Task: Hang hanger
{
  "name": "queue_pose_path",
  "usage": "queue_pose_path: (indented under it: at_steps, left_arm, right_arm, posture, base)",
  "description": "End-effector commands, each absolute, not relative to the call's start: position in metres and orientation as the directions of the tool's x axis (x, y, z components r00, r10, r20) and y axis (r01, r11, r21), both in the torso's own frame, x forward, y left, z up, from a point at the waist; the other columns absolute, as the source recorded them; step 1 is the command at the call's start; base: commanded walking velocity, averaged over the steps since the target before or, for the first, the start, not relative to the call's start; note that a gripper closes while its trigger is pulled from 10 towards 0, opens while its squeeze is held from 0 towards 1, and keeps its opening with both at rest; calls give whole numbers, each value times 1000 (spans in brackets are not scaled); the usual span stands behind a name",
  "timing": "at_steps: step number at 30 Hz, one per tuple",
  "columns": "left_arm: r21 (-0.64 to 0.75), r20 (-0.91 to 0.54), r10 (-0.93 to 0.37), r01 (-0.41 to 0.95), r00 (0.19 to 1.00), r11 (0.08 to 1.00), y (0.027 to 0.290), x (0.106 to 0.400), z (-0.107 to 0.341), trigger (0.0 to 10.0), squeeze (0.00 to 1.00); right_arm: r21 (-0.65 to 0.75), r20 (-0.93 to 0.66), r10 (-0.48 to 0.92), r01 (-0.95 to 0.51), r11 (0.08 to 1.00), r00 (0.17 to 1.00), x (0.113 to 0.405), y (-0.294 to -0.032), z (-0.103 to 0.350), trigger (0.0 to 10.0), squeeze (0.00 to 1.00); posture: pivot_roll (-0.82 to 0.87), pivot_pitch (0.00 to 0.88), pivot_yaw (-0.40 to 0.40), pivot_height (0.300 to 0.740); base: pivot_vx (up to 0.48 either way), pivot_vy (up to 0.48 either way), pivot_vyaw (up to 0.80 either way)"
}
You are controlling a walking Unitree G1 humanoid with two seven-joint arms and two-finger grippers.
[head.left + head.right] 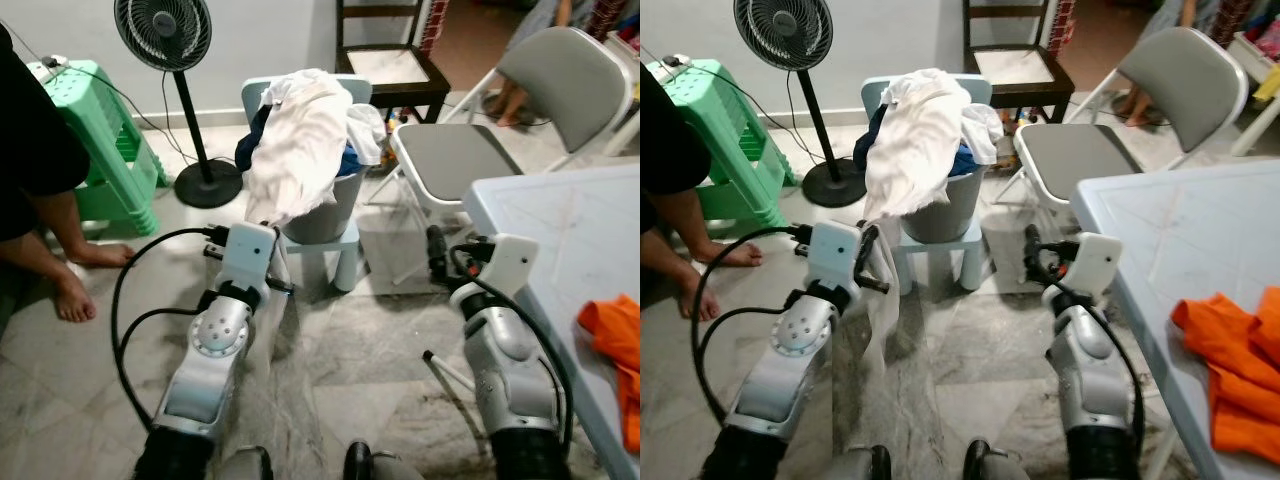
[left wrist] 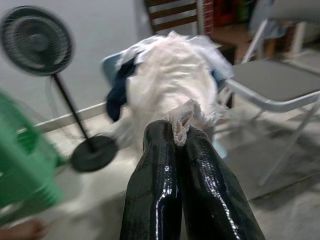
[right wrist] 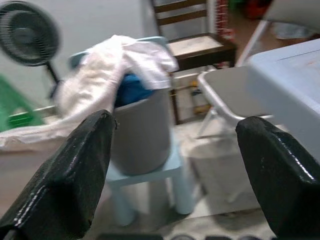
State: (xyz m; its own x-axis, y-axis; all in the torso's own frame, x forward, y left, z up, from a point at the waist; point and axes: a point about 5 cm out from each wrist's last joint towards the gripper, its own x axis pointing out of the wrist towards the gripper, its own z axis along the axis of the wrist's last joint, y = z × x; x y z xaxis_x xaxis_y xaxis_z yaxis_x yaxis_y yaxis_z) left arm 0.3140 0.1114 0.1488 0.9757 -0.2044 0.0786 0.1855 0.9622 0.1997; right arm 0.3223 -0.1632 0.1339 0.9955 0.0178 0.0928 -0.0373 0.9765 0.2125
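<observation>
My left hand (image 2: 181, 131) pinching white cloth (image 1: 300, 140).
L arm reaches fwd toward grey bucket (image 1: 325, 210); right hand (image 3: 175, 165) spread wide, held low.

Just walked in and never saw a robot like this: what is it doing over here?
It is pulling laundry. Its left gripper is shut on a white cloth that drapes from a grey bucket on a small blue stool. Its right gripper is open and holds nothing, beside a white table with an orange garment. A barefoot person stands by.
</observation>
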Motion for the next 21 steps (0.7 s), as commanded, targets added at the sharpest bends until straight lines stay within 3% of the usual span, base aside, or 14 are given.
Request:
queue_pose_path:
  at_steps: [1,12,18,21]
  left_arm:
    - [204,68,-230,212,971,956,106,313,145,10000,0]
    - [147,-10,-187,186,982,971,114,312,121,10000,0]
    - [81,-46,-225,228,973,970,115,308,106,10000,0]
    - [29,-65,-206,208,976,978,118,307,103,10000,0]
  right_arm:
    - [205,86,-8,-10,979,996,321,-170,134,10000,0]
    - [187,67,16,-29,982,998,321,-173,135,10000,0]
    - [204,52,31,-41,978,998,320,-169,133,10000,0]
    - [205,45,30,-39,978,999,319,-168,132,10000,0]
  posture:
    - [109,223,-18,740]
    - [83,244,-34,740]
    - [83,240,-37,740]
    - [83,239,-38,740]
  base:
    - [-244,0,0]
    - [0,0,0]
    - [0,0,0]
    - [0,0,-738]
